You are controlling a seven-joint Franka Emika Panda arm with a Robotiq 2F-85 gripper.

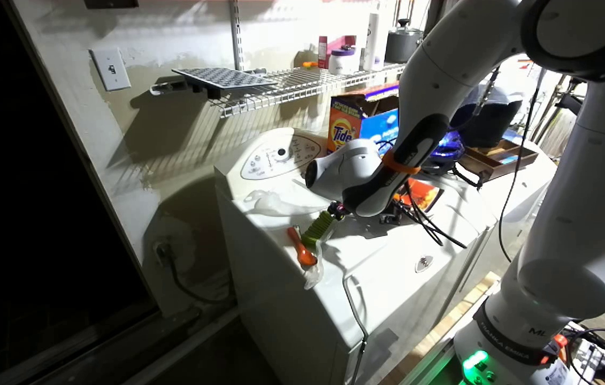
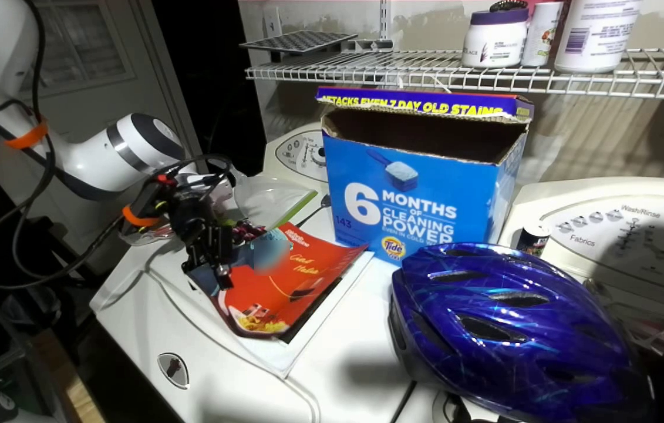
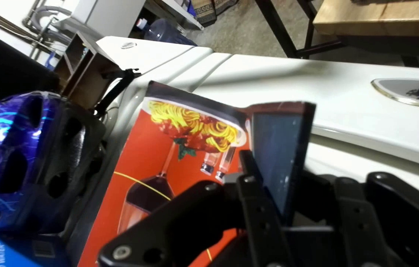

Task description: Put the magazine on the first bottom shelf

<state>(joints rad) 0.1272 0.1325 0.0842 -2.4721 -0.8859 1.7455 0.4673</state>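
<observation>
Well, the magazine point(image 2: 296, 282) is caught but not yet delivered: it is at the top of the white appliance point(image 2: 232, 352), orange-red cover facing up, one side bent upward where the claw point(image 3: 294, 168) pinches it between drawn-in fingers. Whether the rest lies flat on the surface or sits just clear of it, I cannot tell. So the grasp looks done, roughly the first stage of the job; lifting, carrying, setting down and letting go all remain. Just beside the cover stands the Tide box point(image 2: 408, 194), and a shiny blue helmet point(image 2: 543, 341) sits near them both, so rising well up before any travel toward the wall would probably be the safer course. Above the box runs the wire shelf point(image 2: 378, 73), which I take to be the one meant. It carries, among other things, a purple-lidded jar point(image 2: 493, 44) and a tall white bottle point(image 2: 599, 35), with a dark flat panel point(image 1: 224, 77) at one end; the stretch between looks the likeliest landing place.
</observation>
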